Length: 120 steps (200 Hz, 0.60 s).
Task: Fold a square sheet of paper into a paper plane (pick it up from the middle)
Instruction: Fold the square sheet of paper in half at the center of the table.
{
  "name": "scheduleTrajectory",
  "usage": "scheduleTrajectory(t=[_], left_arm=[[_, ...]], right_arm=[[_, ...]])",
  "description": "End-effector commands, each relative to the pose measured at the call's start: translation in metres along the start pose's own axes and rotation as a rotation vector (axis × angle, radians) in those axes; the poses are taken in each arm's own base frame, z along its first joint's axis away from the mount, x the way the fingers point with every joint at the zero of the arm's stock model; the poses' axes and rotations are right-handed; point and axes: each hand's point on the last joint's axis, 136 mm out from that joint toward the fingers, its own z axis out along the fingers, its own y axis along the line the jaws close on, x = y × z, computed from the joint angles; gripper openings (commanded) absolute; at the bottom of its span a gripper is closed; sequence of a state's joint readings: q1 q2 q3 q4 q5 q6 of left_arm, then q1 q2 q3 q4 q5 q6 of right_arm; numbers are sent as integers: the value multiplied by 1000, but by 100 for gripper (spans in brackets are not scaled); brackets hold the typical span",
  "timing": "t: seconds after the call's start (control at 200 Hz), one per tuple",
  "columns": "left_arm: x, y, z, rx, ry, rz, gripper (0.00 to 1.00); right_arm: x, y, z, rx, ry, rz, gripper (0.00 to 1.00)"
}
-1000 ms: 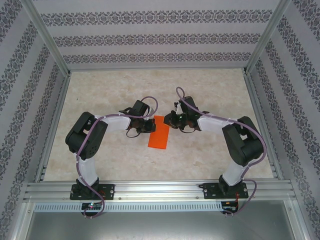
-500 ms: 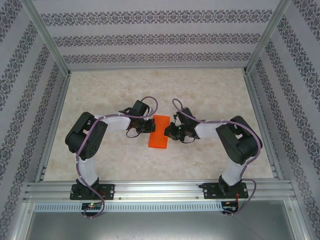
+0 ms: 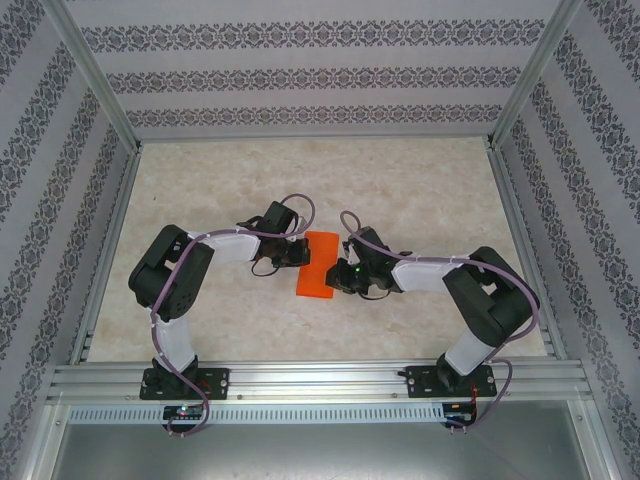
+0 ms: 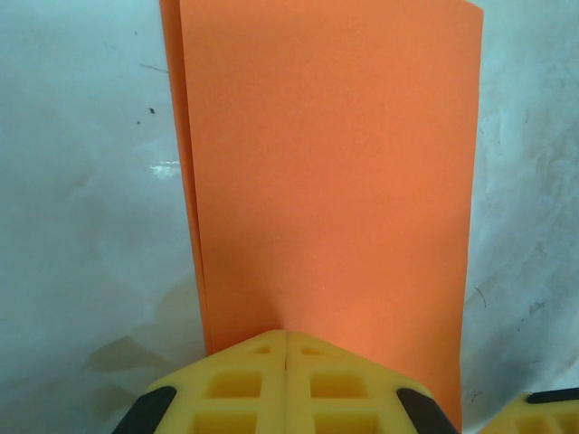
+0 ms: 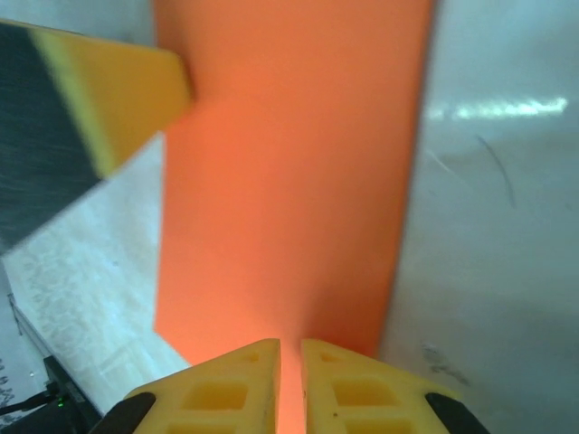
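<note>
So we've got the big pale marbled table (image 3: 420,180) boxed in by patterned walls (image 3: 300,75), with the aluminium rail (image 3: 320,380) running along the near edge where both arms are bolted. The left arm (image 3: 175,275) and right arm (image 3: 485,295) both bend in toward the middle, heads nearly meeting. Between them the orange sheet of paper (image 3: 315,262) lies flat on the table, a bit nearer than centre. It looks like a long, slightly slanted rectangle, and in the left wrist view we see two layers along its left side, one edge peeking out just past the other. The left gripper (image 4: 286,336) sits at the paper's near edge in its own camera, yellow fingers pressed tight together with only a seam between them, tips right on the orange. The right gripper (image 5: 289,344) comes in from the opposite long side, its fingers almost together with a thin slit and orange showing through it. Honestly, we can't tell whether it's nipping the paper or just resting on top. Up in the corner of the right wrist view, one left finger (image 5: 109,99) overlaps the sheet's edge.
</note>
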State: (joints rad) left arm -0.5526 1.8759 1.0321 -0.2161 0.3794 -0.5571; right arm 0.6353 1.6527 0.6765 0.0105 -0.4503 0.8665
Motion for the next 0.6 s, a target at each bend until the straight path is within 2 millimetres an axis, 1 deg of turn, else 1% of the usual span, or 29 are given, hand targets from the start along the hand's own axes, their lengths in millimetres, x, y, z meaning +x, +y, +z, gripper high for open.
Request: scheduleTrajectory(t=[0.0,0.06,0.135,0.25,0.38,0.49,0.565,0.594], left_arm=[[35,26,3,-110,107,-27,0],[35,26,3,-110,103,-33,0],[34,25,1,-105,99,-31,0],[33,26,1,-118,101,-21,0],[33,24,1,-106,102,-31,0],[31,22,1,-101,97,-34,0],[31,21,2,-99,100,-35,0],[30,21,2,-97,100,-33,0]], right_arm=[[8,-14,10,28,12,23,15],[9,-16,10,35,16,29,15],[7,-9,3,26,0,17,16],[-1,7,-14,13,-40,-19,16],[-2,28,-24,-56,-55,-36,17],[5,29,-21,-67,-43,-32,17],[13,31,-14,-93,-12,-33,17],[17,28,-11,-88,-2,-29,17]])
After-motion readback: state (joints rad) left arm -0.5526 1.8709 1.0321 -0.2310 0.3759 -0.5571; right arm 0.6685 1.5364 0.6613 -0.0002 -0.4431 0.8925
